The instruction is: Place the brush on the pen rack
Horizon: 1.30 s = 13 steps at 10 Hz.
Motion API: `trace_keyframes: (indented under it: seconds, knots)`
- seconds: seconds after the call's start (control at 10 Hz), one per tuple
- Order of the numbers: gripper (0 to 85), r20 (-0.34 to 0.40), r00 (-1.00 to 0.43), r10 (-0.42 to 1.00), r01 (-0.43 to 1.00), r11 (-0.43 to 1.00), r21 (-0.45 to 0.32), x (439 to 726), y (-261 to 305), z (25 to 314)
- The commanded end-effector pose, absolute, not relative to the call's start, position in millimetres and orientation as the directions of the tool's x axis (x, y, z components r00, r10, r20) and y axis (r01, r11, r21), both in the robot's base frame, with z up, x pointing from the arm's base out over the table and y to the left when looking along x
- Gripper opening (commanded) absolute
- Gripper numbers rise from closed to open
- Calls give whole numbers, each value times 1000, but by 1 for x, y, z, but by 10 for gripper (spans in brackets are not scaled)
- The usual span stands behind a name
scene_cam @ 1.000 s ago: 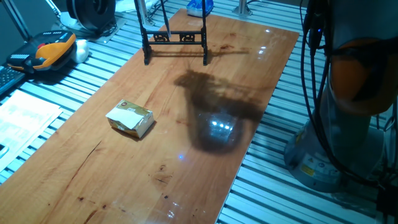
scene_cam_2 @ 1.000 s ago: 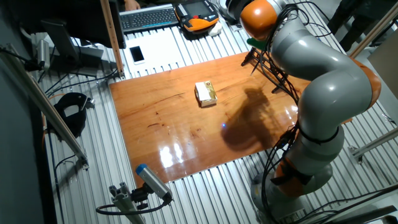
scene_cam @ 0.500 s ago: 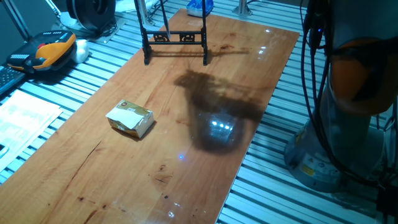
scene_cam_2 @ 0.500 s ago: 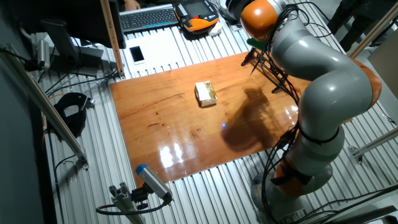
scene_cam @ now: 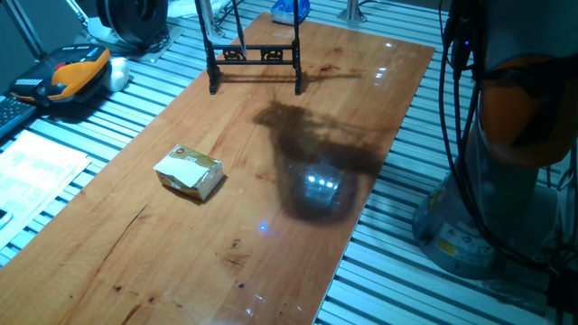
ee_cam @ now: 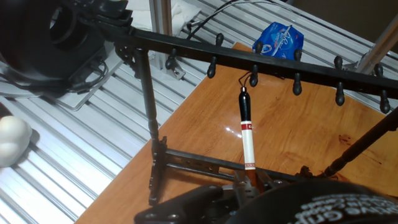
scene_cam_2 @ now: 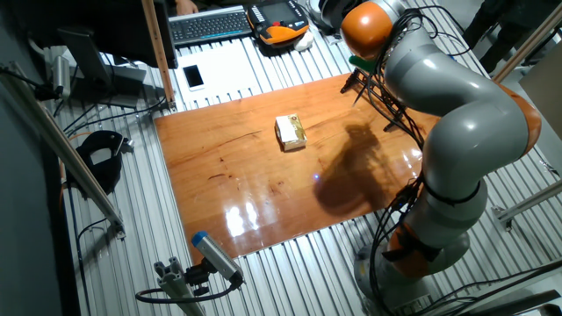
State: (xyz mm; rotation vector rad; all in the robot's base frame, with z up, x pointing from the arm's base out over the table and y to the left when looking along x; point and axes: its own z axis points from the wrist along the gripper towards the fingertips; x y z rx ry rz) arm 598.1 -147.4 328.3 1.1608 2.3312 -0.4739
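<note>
Glossy wooden table [scene_cam: 271, 262] on slatted metal bench, hand [ee_cam: 249, 186] gripping brush [ee_cam: 247, 140] beneath pen rack [ee_cam: 261, 59]

- Wooden table top [scene_cam: 226, 208]: reddish-brown, glossy, carrying light reflections and a large dark shadow near its middle.
- Yellowish box [scene_cam: 189, 172]: lies flat on the table top, well apart from the far end; also visible in the other fixed view [scene_cam_2: 291, 132].
- Orange-and-black handheld pendant [scene_cam: 70, 74]: rests on the slatted metal bench beside the table top.
- Keyboard [scene_cam_2: 209, 24]: lies on the bench beyond the table top.
- Phone [scene_cam_2: 193, 76]: lies near the keyboard.
- Blue packet [ee_cam: 278, 41]: sits just past the table's far edge.
- White ball [ee_cam: 12, 138]: rests on the slats.
</note>
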Motion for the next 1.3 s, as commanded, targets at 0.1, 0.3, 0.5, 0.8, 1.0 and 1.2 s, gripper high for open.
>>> trace_keyframes:
  seconds: [0.1,0.3,0.5,0.8,1.0,1.2]
  knots:
    - [0,-572,-508,644,815,575,-76,598,-147,328]
    - [0,-586,-495,641,819,570,-68,598,-146,327]
    - [0,-596,-482,642,823,566,-55,598,-146,328]
    - [0,-605,-464,647,829,558,-37,599,-145,326]
    - [0,-608,-453,651,832,555,-26,599,-145,325]
    - [0,-612,-448,651,831,555,-18,600,-145,324]
